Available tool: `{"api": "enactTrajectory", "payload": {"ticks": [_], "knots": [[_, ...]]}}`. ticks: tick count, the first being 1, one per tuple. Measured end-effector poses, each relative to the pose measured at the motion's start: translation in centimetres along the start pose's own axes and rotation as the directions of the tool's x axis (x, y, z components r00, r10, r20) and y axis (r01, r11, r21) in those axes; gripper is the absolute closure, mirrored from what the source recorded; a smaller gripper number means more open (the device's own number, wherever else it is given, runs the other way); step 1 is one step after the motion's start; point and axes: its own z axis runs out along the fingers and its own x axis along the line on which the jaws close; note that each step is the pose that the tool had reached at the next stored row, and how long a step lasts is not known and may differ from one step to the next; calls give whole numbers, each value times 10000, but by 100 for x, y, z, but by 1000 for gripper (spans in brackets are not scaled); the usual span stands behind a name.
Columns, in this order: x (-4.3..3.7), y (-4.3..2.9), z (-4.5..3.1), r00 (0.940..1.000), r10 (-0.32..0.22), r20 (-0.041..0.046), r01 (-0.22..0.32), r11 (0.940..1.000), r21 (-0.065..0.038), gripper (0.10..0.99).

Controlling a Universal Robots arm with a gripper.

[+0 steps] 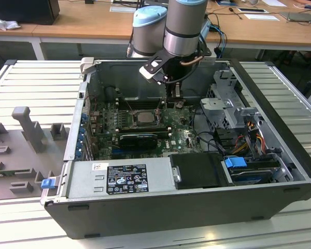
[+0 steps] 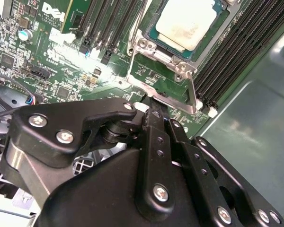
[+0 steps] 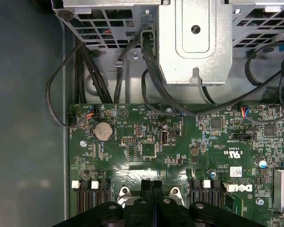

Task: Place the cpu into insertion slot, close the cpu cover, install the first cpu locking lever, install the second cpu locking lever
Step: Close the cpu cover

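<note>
The cpu [image 2: 184, 21] lies flat in the insertion slot [image 2: 154, 56], pale metal face up; the exterior view has the cpu [image 1: 143, 116] mid-board. The silvery cpu cover [image 2: 166, 53] stands open beside it. A thin wire locking lever [image 2: 195, 94] runs along the socket's edge. My black gripper [image 2: 150, 101] is shut, fingers pressed together, tips at the free edge of the raised cpu cover; I cannot tell whether they touch it. The gripper [image 3: 152, 183] points down at the green board, and the gripper [image 1: 175, 99] hangs to the exterior view's right of the cpu.
Long black memory slots [image 2: 227, 56] flank the socket. A metal drive cage [image 3: 194, 42] and black cables [image 3: 94, 75] stand beyond the board. The power supply [image 1: 119, 179] fills the case's near side. The case walls [image 1: 280, 124] hem the arm in.
</note>
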Motion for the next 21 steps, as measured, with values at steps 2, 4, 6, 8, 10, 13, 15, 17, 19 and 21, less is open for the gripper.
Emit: {"api": "enactTrajectory", "payload": {"ticks": [2,4,6,8,10,13,15,17,19,21], "knots": [[0,-6,0,10000,0,0,0,10000,0,980],[0,-15,0,10000,0,0,0,10000,0,980],[0,-23,0,10000,0,0,0,10000,0,980],[0,-28,0,10000,0,0,0,10000,0,980],[0,-34,0,10000,0,0,0,10000,0,980],[0,-41,0,10000,0,0,0,10000,0,980],[0,-52,0,10000,0,0,0,10000,1,980],[-1,-58,0,10000,-2,0,2,10000,0,980],[-1,-68,0,10000,0,0,0,10000,0,980],[-1,-74,0,10000,0,0,0,10000,0,980]]}}
